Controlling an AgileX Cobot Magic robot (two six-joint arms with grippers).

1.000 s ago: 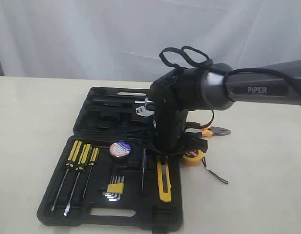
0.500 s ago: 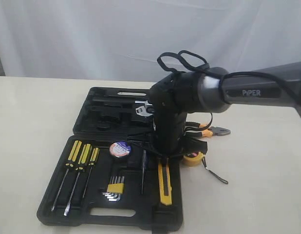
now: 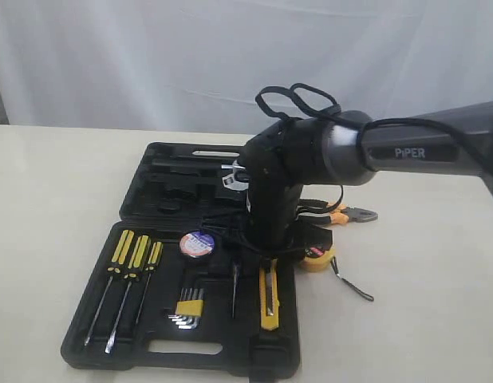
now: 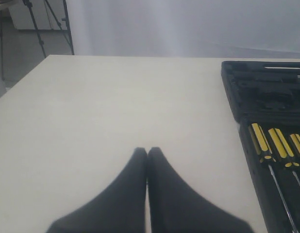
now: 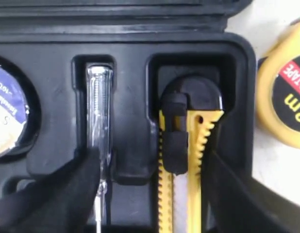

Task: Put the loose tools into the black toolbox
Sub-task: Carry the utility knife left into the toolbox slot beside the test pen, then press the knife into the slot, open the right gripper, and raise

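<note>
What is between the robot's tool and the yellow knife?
Nothing visible. The right tool hangs open right over the knife and straddles it. The knife lies in its slot in the toolbox, with nothing on top of it.

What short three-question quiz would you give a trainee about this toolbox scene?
1. True or false: the utility knife lies in a recess of the black toolbox.
2. Which lie on the table, outside the toolbox? A) pliers and tape measure B) utility knife only C) utility knife and pliers
3. Fill in: the left gripper is ___ (open or shut).
Key: 1 true; 2 A; 3 shut.
</note>
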